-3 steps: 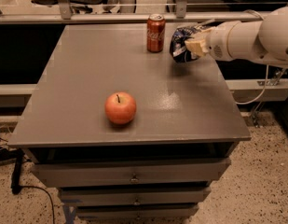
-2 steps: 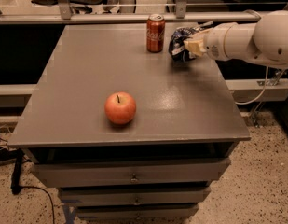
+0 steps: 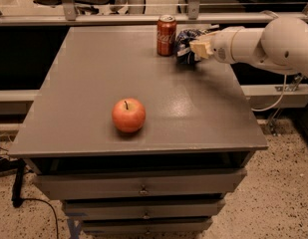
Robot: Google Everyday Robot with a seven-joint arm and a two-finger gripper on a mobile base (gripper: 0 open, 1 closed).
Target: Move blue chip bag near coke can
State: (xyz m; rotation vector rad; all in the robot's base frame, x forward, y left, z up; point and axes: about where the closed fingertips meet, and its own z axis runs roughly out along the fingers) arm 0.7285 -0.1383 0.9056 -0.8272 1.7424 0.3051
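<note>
The coke can (image 3: 166,35), red with a silver top, stands upright at the far edge of the grey table (image 3: 93,83). The blue chip bag (image 3: 184,40), dark navy with white marks, is just right of the can, low at the table surface. My gripper (image 3: 195,48) reaches in from the right on a white arm (image 3: 263,44) and is opening at the bag's right side. The bag's right part is hidden behind the fingers. I cannot tell whether the bag touches the can.
A red-orange apple (image 3: 128,115) sits near the table's front centre. Drawers (image 3: 143,188) are below the tabletop. A metal rail (image 3: 118,18) runs behind the table's far edge. Cables lie on the floor at the left.
My gripper has moved left with the blue chip bag in it, bringing the bag closer to the coke can. The can and the apple have not moved.
</note>
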